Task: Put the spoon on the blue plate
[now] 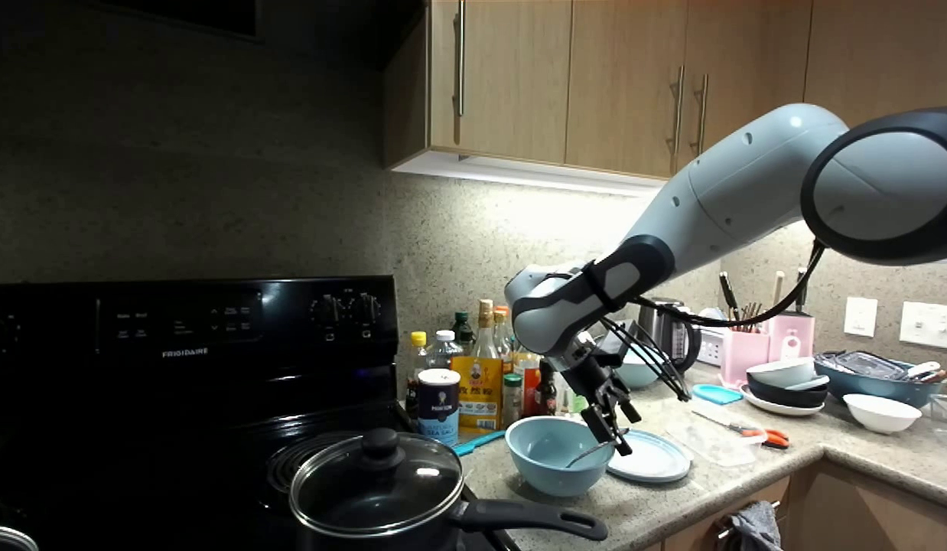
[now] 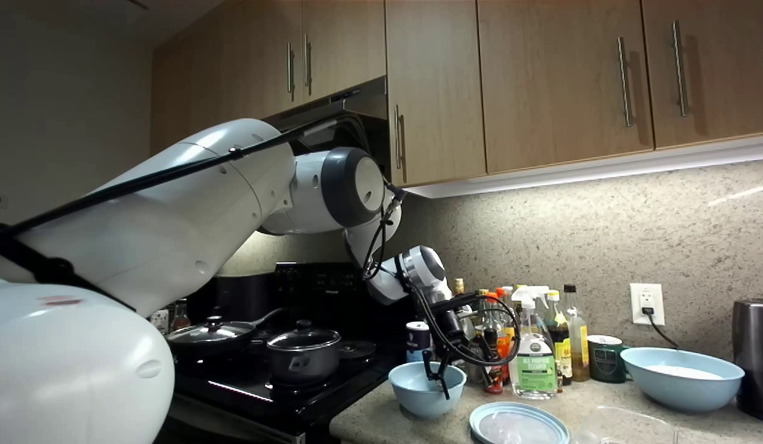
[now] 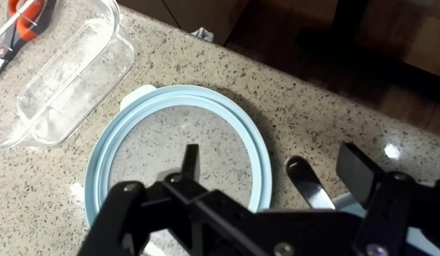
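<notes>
Slim, shiny metal spoon (image 3: 308,183) is propped in the deep, round, light-blue bowl (image 1: 554,478), handle poking out over the rim; its head is hidden behind the bowl's wall. Flat, round, pale-blue plate (image 3: 191,95) (more like a lid w/ a tab, tbh) lies on the speckled stone counter (image 3: 177,67) just beside the bowl, no spoon on it yet. Black two-finger gripper (image 3: 271,161) has its fingers spread wide, pinching nothing. Wrist view puts the handle in the gap btwn them, nearer the finger on the bowl side. Can't say for sure if a fingertip brushes it; too small to tell in the exterior views.

Handling, my guess: spoon's light, stiff, hard to break. Main trouble = smooth, prob. slippery metal, plus a thin handle that could twist in the pads. Best hold: the free stretch outside the rim, pads flat on its sides, not right at the tip, since the head will prob. want to swing down. Squeeze firmly, lift fairly straight so the head clears the rim w/o dragging the bowl (looks like light plastic, may slide), then over to the plate & set down low, no drop.
</notes>
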Action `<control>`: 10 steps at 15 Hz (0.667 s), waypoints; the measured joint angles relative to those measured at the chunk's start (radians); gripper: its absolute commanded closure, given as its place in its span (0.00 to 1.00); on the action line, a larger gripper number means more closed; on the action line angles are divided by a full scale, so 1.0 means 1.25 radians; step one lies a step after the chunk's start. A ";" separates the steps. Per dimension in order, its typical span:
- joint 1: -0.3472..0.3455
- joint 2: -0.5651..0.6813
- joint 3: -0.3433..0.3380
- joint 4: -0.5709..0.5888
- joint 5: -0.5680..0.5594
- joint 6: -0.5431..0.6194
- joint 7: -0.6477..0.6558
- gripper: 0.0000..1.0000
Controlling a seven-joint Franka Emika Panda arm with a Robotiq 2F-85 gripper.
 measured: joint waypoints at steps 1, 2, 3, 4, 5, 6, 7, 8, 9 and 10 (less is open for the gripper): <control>0.001 0.000 0.000 0.000 -0.002 0.000 0.000 0.40; 0.002 0.000 0.000 0.000 -0.003 0.001 0.000 0.46; 0.002 0.000 0.000 0.000 -0.004 0.001 0.000 0.53; 0.002 0.000 0.000 0.000 -0.006 0.001 0.000 0.59; 0.002 0.000 0.000 0.000 -0.008 0.002 0.000 0.66; 0.002 0.000 0.000 0.000 -0.011 0.002 0.000 0.73; 0.002 0.000 0.000 0.000 -0.014 0.002 0.000 0.80; 0.002 0.000 0.000 0.000 -0.019 0.003 0.000 0.85; 0.002 0.000 -0.001 0.000 -0.022 0.004 0.000 0.93; 0.002 -0.001 -0.001 0.000 -0.024 0.006 0.000 0.67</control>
